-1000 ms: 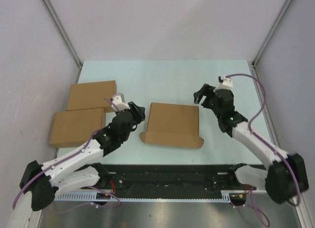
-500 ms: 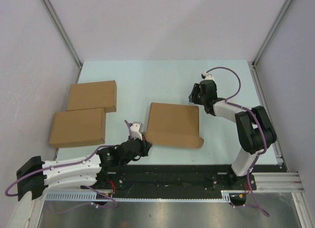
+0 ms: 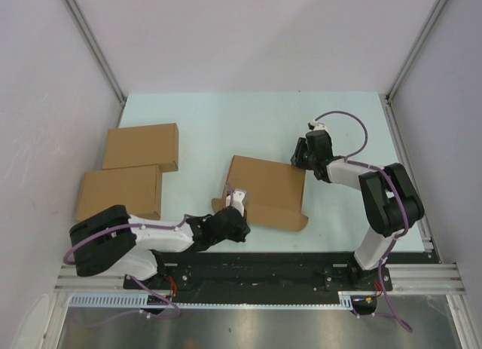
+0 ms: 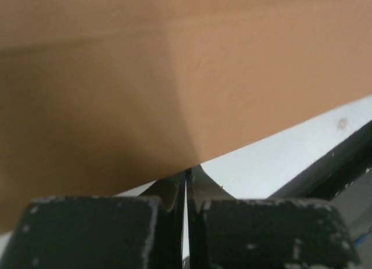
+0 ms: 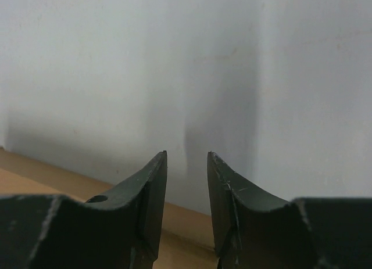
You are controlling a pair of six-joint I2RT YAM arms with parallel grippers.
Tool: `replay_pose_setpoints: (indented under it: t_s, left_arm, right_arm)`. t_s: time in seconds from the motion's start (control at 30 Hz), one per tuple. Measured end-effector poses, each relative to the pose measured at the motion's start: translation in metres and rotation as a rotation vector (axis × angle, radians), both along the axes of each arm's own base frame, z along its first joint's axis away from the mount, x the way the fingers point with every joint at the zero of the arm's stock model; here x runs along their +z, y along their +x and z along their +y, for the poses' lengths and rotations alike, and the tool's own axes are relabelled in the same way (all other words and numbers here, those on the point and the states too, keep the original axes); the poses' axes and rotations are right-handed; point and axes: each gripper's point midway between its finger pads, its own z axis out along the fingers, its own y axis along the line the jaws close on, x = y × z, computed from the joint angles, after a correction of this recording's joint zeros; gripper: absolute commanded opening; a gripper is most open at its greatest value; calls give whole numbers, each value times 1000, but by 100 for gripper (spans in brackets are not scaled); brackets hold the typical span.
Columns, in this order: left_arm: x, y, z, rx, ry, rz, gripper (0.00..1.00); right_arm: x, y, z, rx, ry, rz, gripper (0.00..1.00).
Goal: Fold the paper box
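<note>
One plain brown cardboard paper box (image 3: 267,191) lies centre frame. Two finished flat brown cardboard boxes (image 3: 141,146) (image 3: 119,194) sit at left. The left gripper (image 4: 186,182) is closed at the paper box's lower-left corner. The right gripper (image 5: 187,160) is parted and empty.

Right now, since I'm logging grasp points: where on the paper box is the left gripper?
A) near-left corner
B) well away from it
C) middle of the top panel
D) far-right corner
A: in the top view the left gripper is at the near-left corner of the paper box, while the right gripper is at the far-right corner.
</note>
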Motion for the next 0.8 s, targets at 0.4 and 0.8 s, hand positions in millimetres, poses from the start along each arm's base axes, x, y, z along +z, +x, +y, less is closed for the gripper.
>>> replay_pose_setpoints:
  t_s: [0.4, 0.8]
  left_arm:
    - [1, 54, 26, 204, -27, 15, 1]
    - [13, 98, 86, 450, 56, -41, 10]
  right_arm:
    - [1, -80, -7, 6, -8, 53, 37]
    - [7, -150, 17, 113, -2, 88, 38]
